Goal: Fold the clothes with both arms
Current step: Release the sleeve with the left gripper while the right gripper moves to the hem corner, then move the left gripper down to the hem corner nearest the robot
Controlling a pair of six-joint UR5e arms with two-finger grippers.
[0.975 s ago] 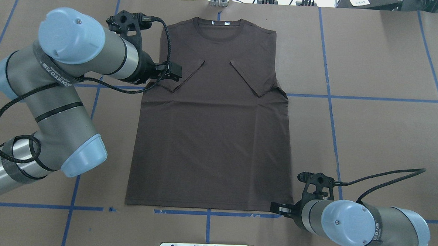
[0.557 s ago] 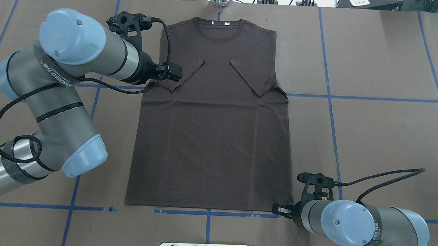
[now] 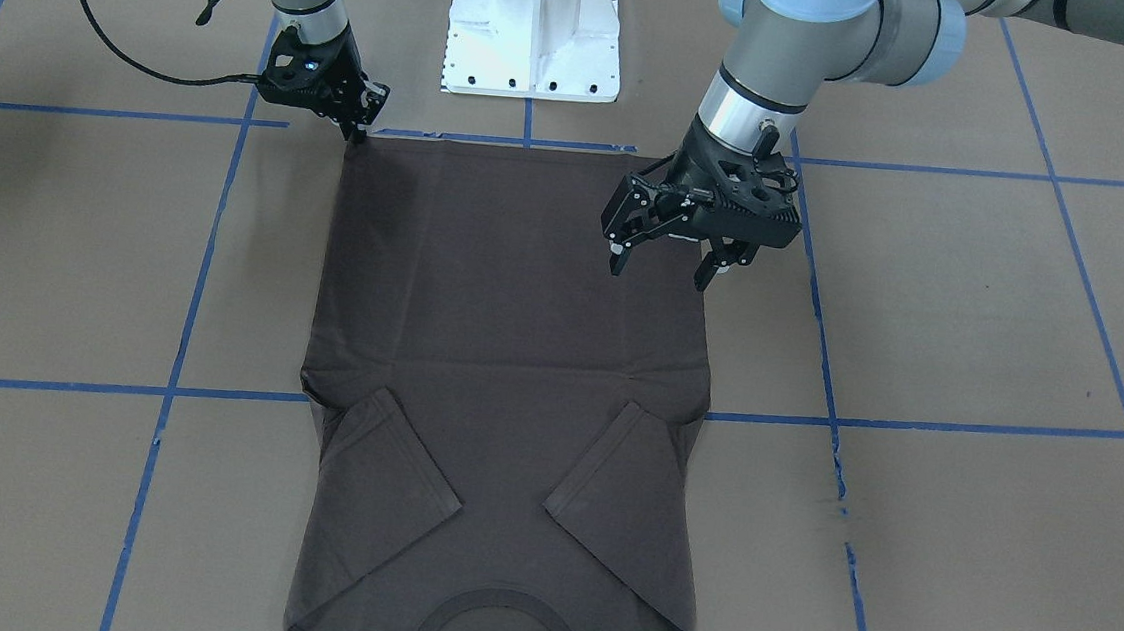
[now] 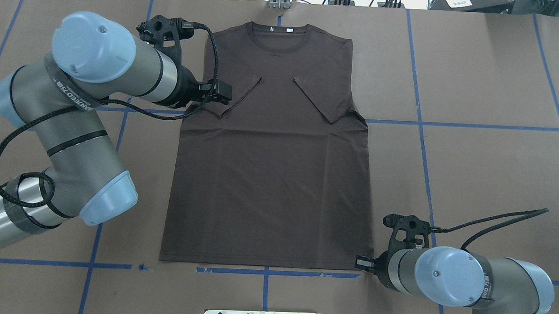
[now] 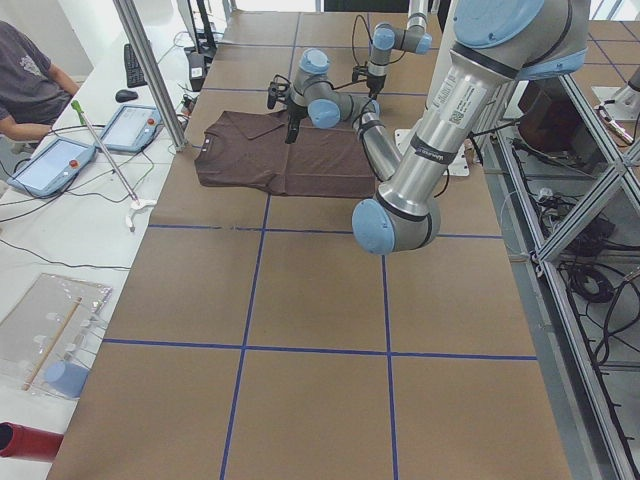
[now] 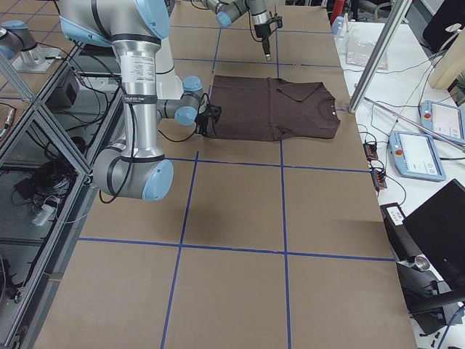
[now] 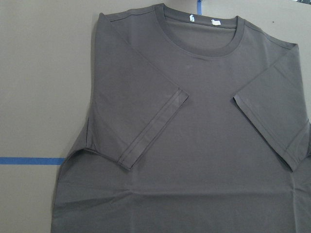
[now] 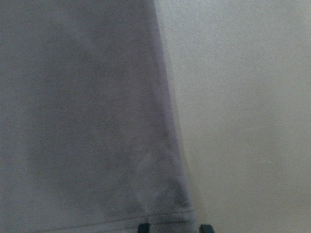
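Note:
The dark brown T-shirt (image 4: pixel 271 175) lies flat on the brown table, collar at the far side, both sleeves folded inward. My left gripper (image 3: pixel 661 271) hangs open above the shirt's left side, well clear of the cloth; in the overhead view the left gripper (image 4: pixel 221 92) sits over the folded left sleeve. The left wrist view looks down on the collar and both sleeves of the shirt (image 7: pixel 194 145). My right gripper (image 3: pixel 365 119) is low at the near right hem corner, closing. In its wrist view the two fingertips (image 8: pixel 144 227) straddle the shirt's hem corner (image 8: pixel 180 204).
The white pedestal base (image 3: pixel 534 32) stands at the near table edge behind the hem. Blue tape lines (image 4: pixel 488 126) grid the table. A seated person (image 5: pixel 30 80) and tablets (image 5: pixel 50 165) are past the far edge, beside a metal post (image 5: pixel 150 70).
The right arm has shifted slightly right and its gripper has settled at the hem corner. The left arm has barely moved. The shirt lies unchanged.

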